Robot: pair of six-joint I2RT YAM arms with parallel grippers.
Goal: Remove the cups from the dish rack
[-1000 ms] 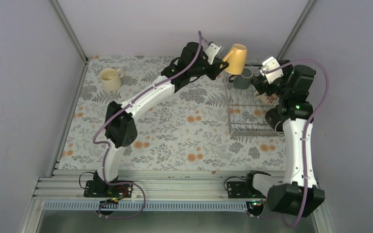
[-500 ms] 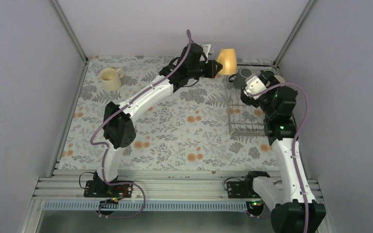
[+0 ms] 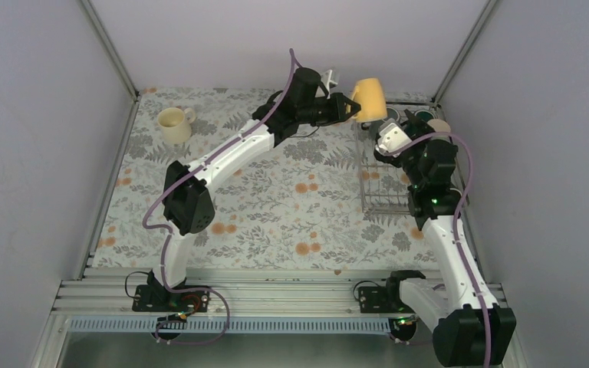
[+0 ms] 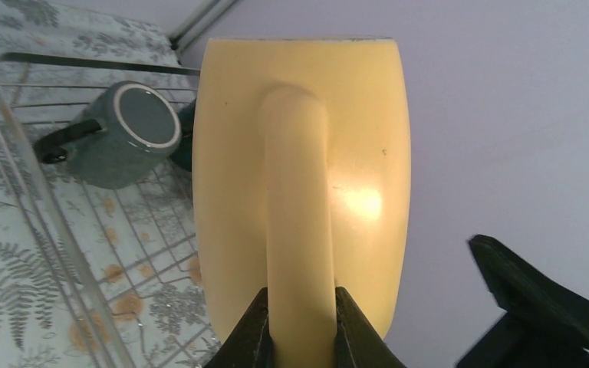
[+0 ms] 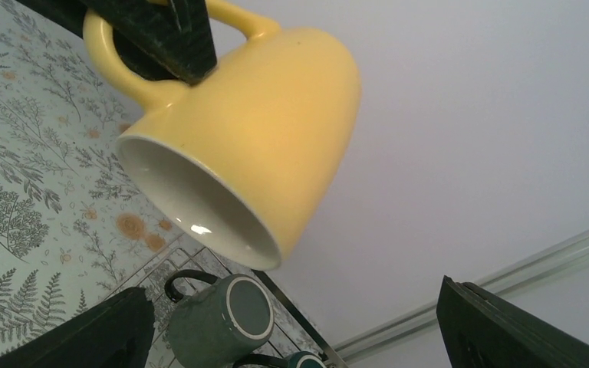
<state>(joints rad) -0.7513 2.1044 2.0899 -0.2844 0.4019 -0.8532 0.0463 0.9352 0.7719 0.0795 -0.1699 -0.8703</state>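
My left gripper (image 3: 347, 107) is shut on the handle of the yellow cup (image 3: 370, 98) and holds it in the air over the far left corner of the dish rack (image 3: 383, 195). In the left wrist view the jaws pinch the handle (image 4: 299, 230). The right wrist view shows the yellow cup (image 5: 253, 146) tilted, mouth down and to the left. My right gripper (image 5: 291, 295) is open and empty, just beside that cup and over the rack's far end. A dark grey cup (image 5: 218, 322) lies bottom-up in the rack, with a teal cup (image 5: 301, 360) behind it. The cream cup (image 3: 173, 124) stands on the table at the far left.
The rack (image 4: 15, 153) stands at the right side of the flowered table, near the right wall and its frame post (image 3: 460, 54). A tan round object (image 3: 439, 125) sits at the rack's far right corner. My two grippers are close together there.
My right arm has swung left and its gripper has moved a little closer to the yellow cup. My left gripper has turned the held cup and shifted it slightly.
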